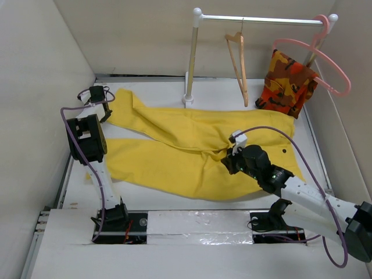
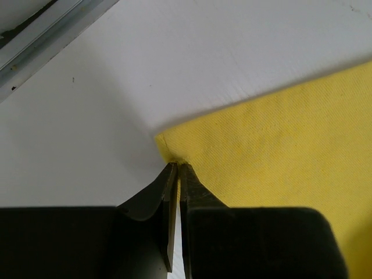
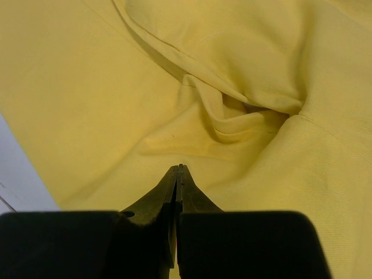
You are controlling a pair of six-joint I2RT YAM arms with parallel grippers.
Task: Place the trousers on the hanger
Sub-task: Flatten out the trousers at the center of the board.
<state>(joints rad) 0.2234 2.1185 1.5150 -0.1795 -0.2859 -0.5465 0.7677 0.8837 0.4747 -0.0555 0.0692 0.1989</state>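
Note:
The yellow trousers (image 1: 192,151) lie spread on the white table, legs to the left and waist with its small button (image 1: 285,150) to the right. My left gripper (image 1: 104,109) is at the far-left end of the upper leg. In the left wrist view it (image 2: 177,164) is shut on the corner of the trouser hem (image 2: 168,145). My right gripper (image 1: 229,160) hovers above the crotch folds. In the right wrist view it (image 3: 180,167) is shut, tips above the cloth (image 3: 232,116), with nothing seen between the jaws. The tan wooden hanger (image 1: 237,64) hangs from the rail at the back.
A white rack with a metal rail (image 1: 261,20) stands at the back, its post (image 1: 190,58) just behind the trousers. A pink plastic hanger (image 1: 325,58) and a camouflage garment (image 1: 288,81) hang at the rail's right end. Walls close in on both sides.

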